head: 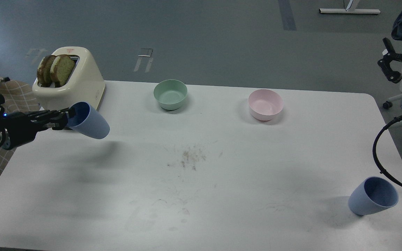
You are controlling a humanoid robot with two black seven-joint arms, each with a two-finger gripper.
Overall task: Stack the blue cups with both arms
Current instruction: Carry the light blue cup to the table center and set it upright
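You've got two matte dusty-blue cups, both tapered. Your left gripper [67,118] is clamped on the rim of one cup [90,121], holding it tilted above the table [201,195] just in front of the toaster [77,78]. The other cup [373,196] stands near the right corner, well below your right gripper [387,66], whose finger spread I can't tell

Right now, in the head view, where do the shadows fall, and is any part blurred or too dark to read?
Head view: soft light; a faint shadow lies on the table below and right of the lifted cup, and left of the standing cup. The left tool is dark, its fingers hard to separate. The right tool is small against the edge. No strong glare.
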